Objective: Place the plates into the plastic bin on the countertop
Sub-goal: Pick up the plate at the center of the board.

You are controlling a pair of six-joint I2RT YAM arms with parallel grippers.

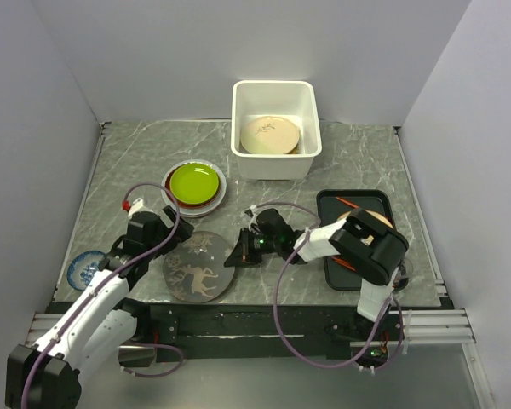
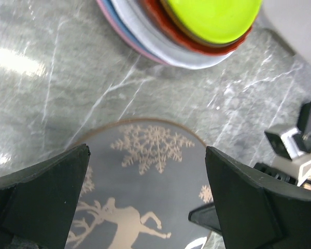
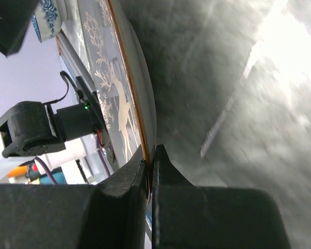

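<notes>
While right jaws tight on rim of grey deer plate (image 1: pixel 196 271), left jaws wide apart, empty.

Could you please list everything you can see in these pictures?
bin: one, white, far centre of the countertop
cream plate: one, cream, inside the bin
plate stack: several, lime green on top, then red-brown, white, pale blue and pink; left of centre
grey plate: one, grey with a tan deer pattern, near edge
dish: one, white with blue pattern, near left corner
tray: one, black, right side, partly hidden by the right arm
countertop: one, grey marble look, under everything
left claw: one, black, open above the grey plate
right claw: one, black, shut on the grey plate's rim
</notes>
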